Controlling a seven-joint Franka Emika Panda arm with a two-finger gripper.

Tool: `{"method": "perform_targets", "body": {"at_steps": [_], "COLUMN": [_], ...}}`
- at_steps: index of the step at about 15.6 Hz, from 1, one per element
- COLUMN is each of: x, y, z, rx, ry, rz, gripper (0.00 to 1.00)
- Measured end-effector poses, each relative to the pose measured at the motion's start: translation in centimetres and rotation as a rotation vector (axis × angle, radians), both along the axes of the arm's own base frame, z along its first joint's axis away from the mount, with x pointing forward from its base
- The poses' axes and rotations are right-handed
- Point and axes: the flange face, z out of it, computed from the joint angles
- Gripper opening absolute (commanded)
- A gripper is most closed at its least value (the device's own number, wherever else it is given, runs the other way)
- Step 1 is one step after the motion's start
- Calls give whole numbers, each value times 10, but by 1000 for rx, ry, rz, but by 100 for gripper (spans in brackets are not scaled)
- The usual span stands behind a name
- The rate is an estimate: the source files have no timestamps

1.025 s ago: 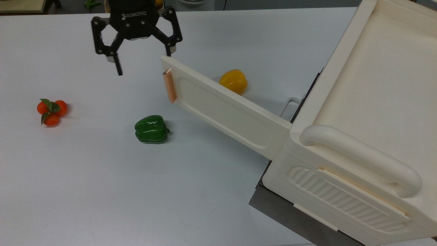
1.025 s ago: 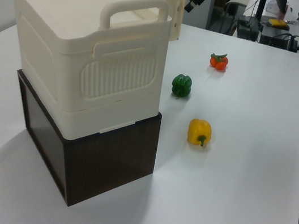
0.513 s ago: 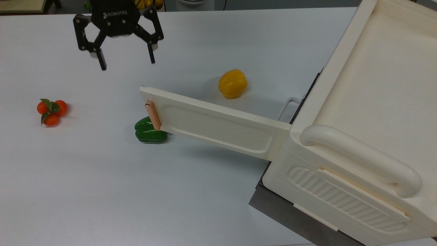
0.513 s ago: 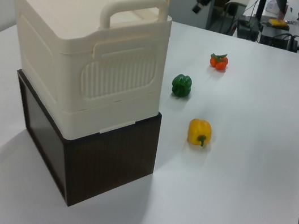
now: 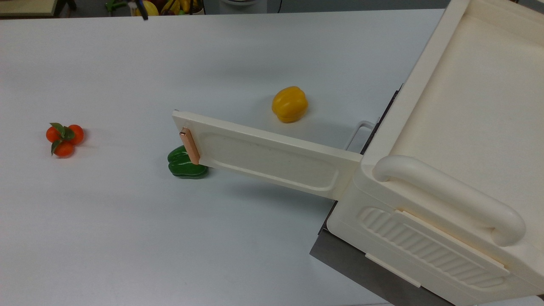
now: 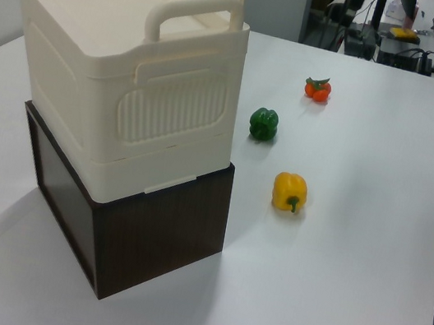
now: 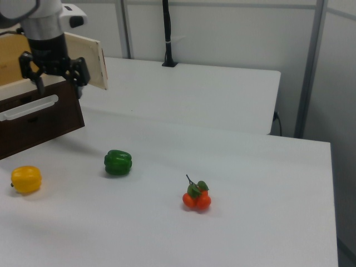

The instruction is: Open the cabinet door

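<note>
My black two-finger end effector [image 7: 54, 86] hangs empty, fingers spread wide, in front of the free end of the long flat cream plastic cabinet door [image 5: 263, 155]. That door stands swung well out from the cream plastic cabinet [image 5: 459, 140], and its small copper bar handle [image 5: 189, 145] is at the far tip. In the top view the tip overlaps the glossy green bell pepper [image 5: 187, 163].

The risk I see is the door drifting, since nothing holds it; if I drop carelessly I could clip its edge and knock it back. A lower sweep might roll the green pepper or the yellow bell pepper [image 5: 290, 104].

The white counter [image 5: 106, 221] is smooth and matte. An orange tomato cluster [image 5: 63, 138] sits well apart. Behind are pale partition walls and a black pole [image 7: 167, 33].
</note>
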Motion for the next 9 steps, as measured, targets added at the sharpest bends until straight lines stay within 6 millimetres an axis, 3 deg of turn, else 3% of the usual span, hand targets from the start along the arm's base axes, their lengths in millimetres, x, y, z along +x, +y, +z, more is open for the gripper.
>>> {"method": "perform_targets", "body": {"at_steps": [5,9], "x": [-16,-24], "y": [18,15], "z": [14,16], "rx": [29,30], "ry": [64,96], "rz": [-276,-316], "gripper": [100,100]}}
